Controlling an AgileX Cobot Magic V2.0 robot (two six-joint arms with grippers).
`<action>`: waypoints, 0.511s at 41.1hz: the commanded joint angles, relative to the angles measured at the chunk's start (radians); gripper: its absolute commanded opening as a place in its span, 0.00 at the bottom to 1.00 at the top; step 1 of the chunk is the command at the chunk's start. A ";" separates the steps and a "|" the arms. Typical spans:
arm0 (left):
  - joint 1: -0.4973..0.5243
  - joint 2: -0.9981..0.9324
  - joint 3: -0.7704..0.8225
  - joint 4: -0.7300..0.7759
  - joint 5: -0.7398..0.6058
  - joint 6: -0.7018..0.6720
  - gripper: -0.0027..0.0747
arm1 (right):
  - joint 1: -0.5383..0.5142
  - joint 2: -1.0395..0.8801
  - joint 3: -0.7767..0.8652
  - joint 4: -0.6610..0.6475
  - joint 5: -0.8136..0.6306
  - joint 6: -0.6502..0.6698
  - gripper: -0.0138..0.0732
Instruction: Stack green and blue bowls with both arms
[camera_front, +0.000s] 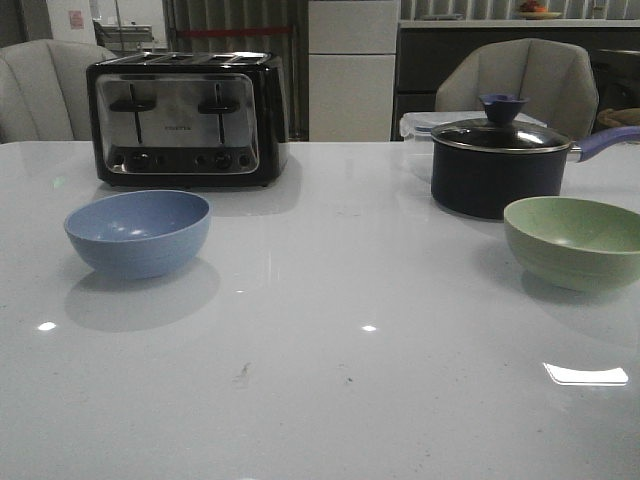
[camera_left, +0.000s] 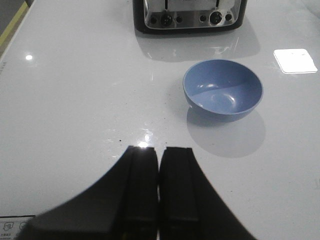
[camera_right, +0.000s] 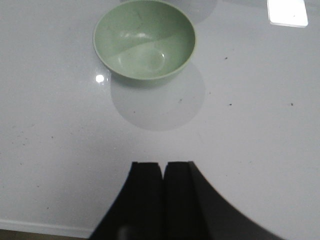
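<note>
The left jaws (camera_left: 159, 165) are pressed together, holding nothing, above the white desk (camera_left: 75, 100). The blue bowl (camera_left: 223, 90) sits upright ahead of them, well apart. The right jaws (camera_right: 163, 177) are likewise together and empty; the green bowl (camera_right: 144, 40) stands ahead, clear of them.

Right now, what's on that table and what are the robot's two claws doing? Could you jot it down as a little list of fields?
blue bowl: upright and empty, on the robot's left side, in front of the toaster
green bowl: upright and empty, on the right side, just in front of the saucepan
saucepan: dark, lid on, blue handle pointing right
stacking: not yet done; bowls far apart
left gripper: shut, holding nothing, short of the blue bowl
right gripper: shut, holding nothing, short of the green bowl
table: white, glossy
</note>
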 joint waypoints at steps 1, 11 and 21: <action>0.003 0.018 -0.033 -0.012 -0.075 -0.003 0.35 | 0.002 0.043 -0.033 -0.016 -0.065 0.000 0.35; 0.003 0.018 -0.033 -0.012 -0.097 -0.003 0.81 | 0.002 0.142 -0.033 -0.019 -0.127 0.000 0.85; -0.075 0.018 0.013 -0.047 -0.121 -0.001 0.78 | -0.035 0.278 -0.089 -0.018 -0.155 0.042 0.86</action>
